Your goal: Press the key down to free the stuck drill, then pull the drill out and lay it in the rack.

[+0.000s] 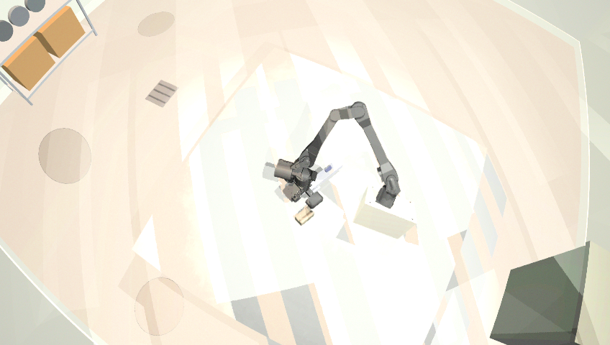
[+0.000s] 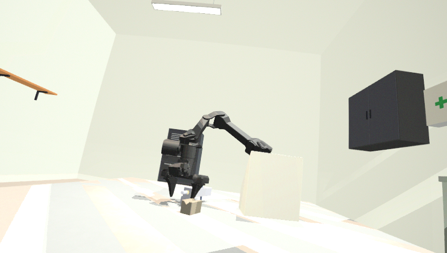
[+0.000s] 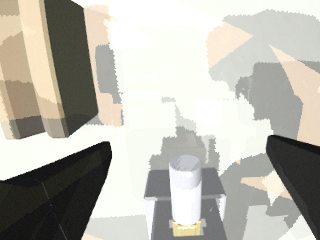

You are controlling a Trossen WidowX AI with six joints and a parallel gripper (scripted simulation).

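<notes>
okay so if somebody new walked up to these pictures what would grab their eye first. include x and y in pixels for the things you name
Likely the dark arm (image 1: 372, 141) (image 2: 236, 131), arching from a pale block (image 1: 383, 220) (image 2: 272, 187) with its open gripper (image 2: 182, 196) (image 3: 188, 146) low over the floor. Next, the small tan block (image 1: 304, 215) (image 2: 190, 206) (image 3: 70, 75) beside the gripper, then the pale upright cylinder (image 3: 185, 192) between and below the fingertips in the wrist view.

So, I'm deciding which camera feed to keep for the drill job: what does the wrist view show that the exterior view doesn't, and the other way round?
Only wrist: the dark inner side of the two-ridged beige block, and a top-down look at the yellow collar around the pale grey cylinder's foot.

Only exterior: the black jointed arm, the cream box-shaped pedestal under its base, and the black two-door wall cabinet.

Both: that block, the pale grey cylinder and the open black end effector.
</notes>
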